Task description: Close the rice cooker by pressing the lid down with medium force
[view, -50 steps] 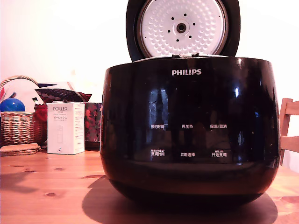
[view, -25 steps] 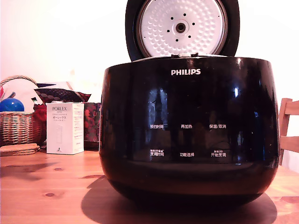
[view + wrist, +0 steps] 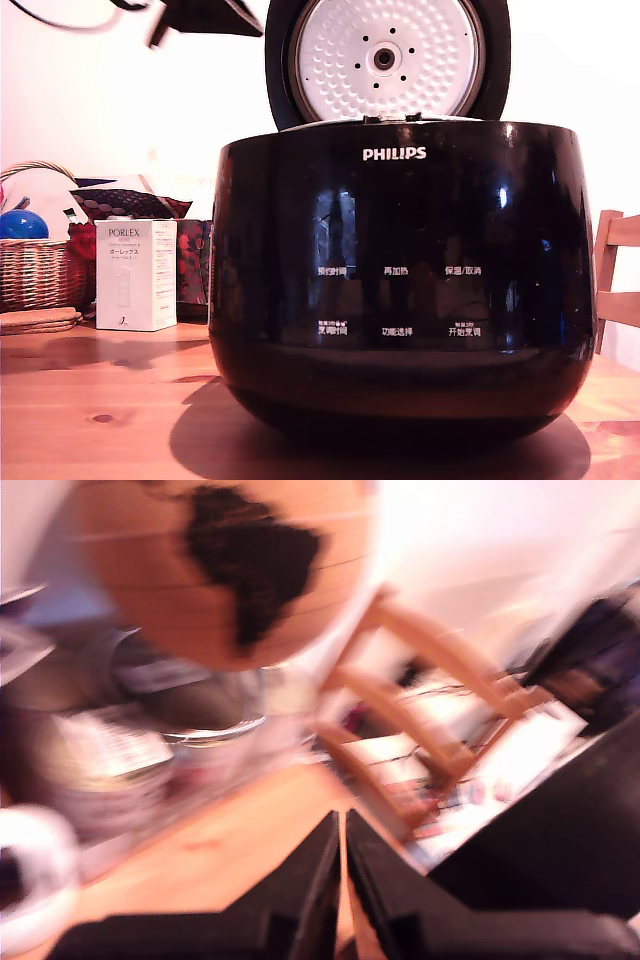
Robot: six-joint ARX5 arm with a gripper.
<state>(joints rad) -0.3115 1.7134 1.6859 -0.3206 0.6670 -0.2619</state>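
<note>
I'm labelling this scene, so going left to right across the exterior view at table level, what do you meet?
Wicker basket → white PORLEX box → rice cooker → wooden chair at the exterior view's right edge.

Rice cooker [image 3: 400, 280] open on wooden surface [image 3: 100, 420].
We see its lid [image 3: 385, 60] upright, a white box [image 3: 136, 275] at the exterior view's left.

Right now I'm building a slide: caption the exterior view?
Philips rice cooker on a wooden table, lid upright and open; arm entering at upper left.
</note>
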